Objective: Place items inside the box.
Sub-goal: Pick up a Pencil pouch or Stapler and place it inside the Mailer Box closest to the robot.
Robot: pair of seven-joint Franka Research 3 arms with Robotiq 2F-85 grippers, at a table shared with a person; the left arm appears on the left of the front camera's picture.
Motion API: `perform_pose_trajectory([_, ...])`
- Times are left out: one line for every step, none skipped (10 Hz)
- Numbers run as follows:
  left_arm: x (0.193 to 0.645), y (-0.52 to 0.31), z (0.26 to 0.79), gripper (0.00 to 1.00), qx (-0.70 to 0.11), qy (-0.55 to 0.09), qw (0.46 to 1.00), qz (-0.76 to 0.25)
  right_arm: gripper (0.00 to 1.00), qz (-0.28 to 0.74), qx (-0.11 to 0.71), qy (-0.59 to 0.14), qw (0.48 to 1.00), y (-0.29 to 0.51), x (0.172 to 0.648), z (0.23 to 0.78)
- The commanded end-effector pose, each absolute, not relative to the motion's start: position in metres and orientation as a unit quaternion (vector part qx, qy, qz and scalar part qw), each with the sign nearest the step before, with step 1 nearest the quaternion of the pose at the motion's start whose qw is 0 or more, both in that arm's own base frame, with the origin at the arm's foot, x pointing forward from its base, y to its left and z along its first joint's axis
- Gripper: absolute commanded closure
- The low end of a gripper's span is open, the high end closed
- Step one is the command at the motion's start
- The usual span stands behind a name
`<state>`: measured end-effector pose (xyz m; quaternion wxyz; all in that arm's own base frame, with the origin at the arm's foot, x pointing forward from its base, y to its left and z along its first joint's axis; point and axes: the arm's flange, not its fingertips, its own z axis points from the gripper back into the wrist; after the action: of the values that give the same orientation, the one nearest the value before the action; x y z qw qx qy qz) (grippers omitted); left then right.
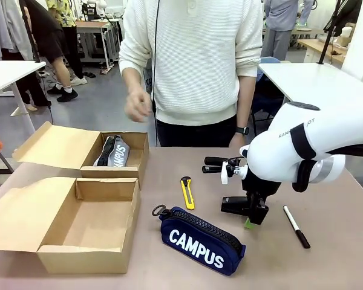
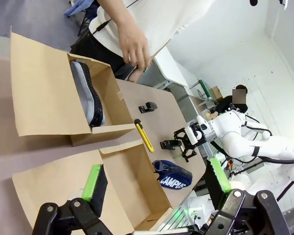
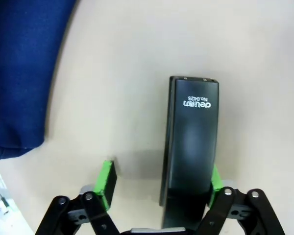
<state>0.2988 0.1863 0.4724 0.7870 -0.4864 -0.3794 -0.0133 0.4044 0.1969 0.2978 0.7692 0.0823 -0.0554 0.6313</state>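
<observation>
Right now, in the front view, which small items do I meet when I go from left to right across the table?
Grey case in the far box → knife → near stapler → marker. The navy case overlaps several of these, so it is left out.

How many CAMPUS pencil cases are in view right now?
2. Grey pencil case: inside the far box. Navy pencil case: on the table, right of the near box.
</observation>
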Motion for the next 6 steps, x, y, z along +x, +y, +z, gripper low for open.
perform_pose_trajectory([0.2988, 0.1853, 0.4723, 0.00, -0.490, -0.392, 0.778, -0.019, 1.00, 0.635, 0.086, -0.042, 0.766, 0.1978, 0.4088, 0.2989])
perform_pose_trajectory([0.2988, 0.1853, 0.4723, 0.00, -0.490, -0.392, 0.778, -0.019, 1.00, 0.634, 0.083, -0.041, 0.768, 0.1966, 0.4094, 0.3001])
perform_pose_trajectory([0.2988, 0.1853, 0.4723, 0.00, -0.490, -0.392, 0.778, -0.019, 1.00, 0.633, 0.081, -0.037, 0.769, 0.1941, 0.4106, 0.3023])
perform_pose_trajectory([0.2988, 0.1853, 0.4723, 0.00, -0.490, -0.392, 0.778, -0.019, 0.86, 0.631, 0.082, -0.036, 0.771, 0.1931, 0.4114, 0.3033])
perform_pose_trajectory([0.2988, 0.1853, 0.4723, 0.00, -0.490, -0.392, 0.778, -0.019, 0.96, 0.629, 0.083, -0.033, 0.772, 0.1929, 0.4119, 0.3033])
perform_pose_trajectory([0.2988, 0.1853, 0.4723, 0.00, -0.490, -0.392, 0.778, -0.019, 1.00, 0.628, 0.083, -0.030, 0.773, 0.1928, 0.4121, 0.3035])
